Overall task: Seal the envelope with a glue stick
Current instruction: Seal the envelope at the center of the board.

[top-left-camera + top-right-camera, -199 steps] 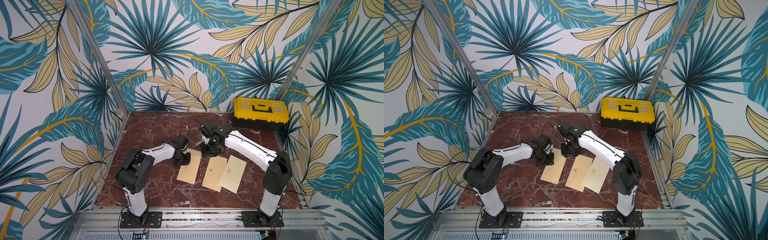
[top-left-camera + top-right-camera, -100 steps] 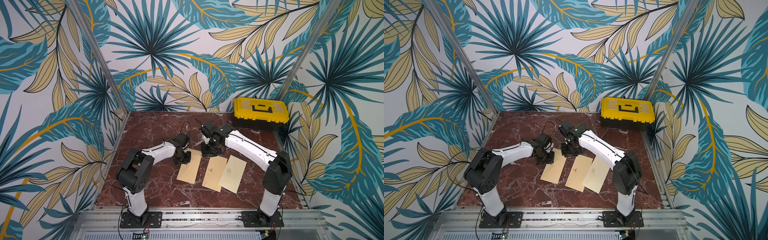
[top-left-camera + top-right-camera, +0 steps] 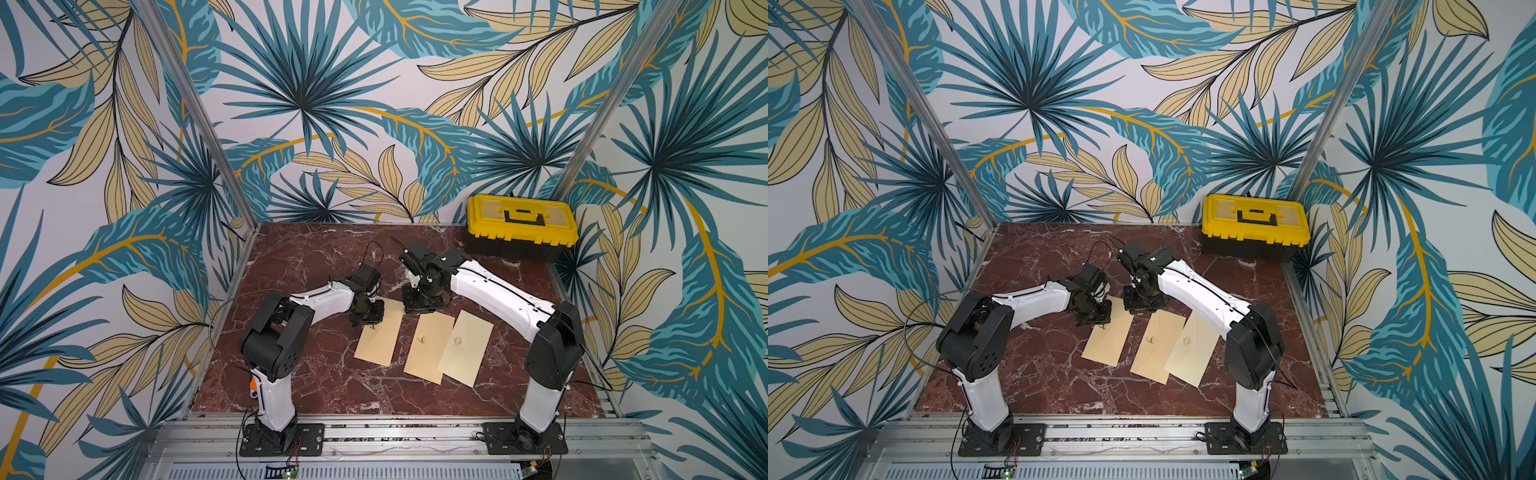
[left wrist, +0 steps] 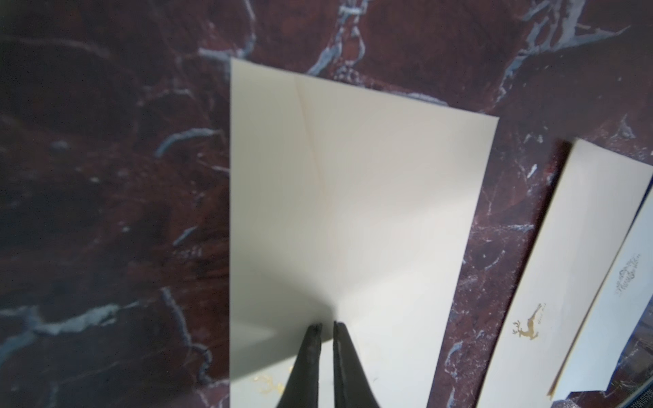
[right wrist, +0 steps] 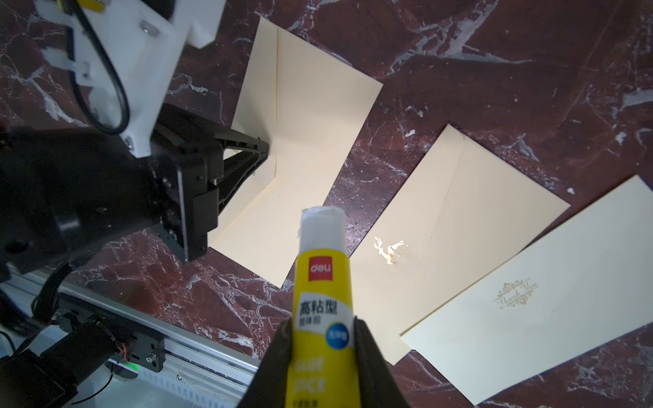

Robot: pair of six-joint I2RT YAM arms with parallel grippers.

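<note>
my right claw (image 5: pixel 323 326) is clamped on the glue stick (image 5: pixel 323 268), which is uncapped, its white tip over the envelope (image 5: pixel 311 123) nearest my left arm. my left claw (image 4: pixel 327 328), jaws almost together, presses at the flap crease. step in hand: applying glue. next, i lower the tip and wipe it along the flap.

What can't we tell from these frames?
Glue stick, in the right gripper: its base is cut off by the right wrist view's frame edge; the right arm covers it in both top views.
Left gripper on the envelope: pinching the paper or only pressing it is unclear; the left wrist view is blurred there.
Glue already on the envelope: cannot tell.
Toolbox: lid shut, contents hidden.
</note>
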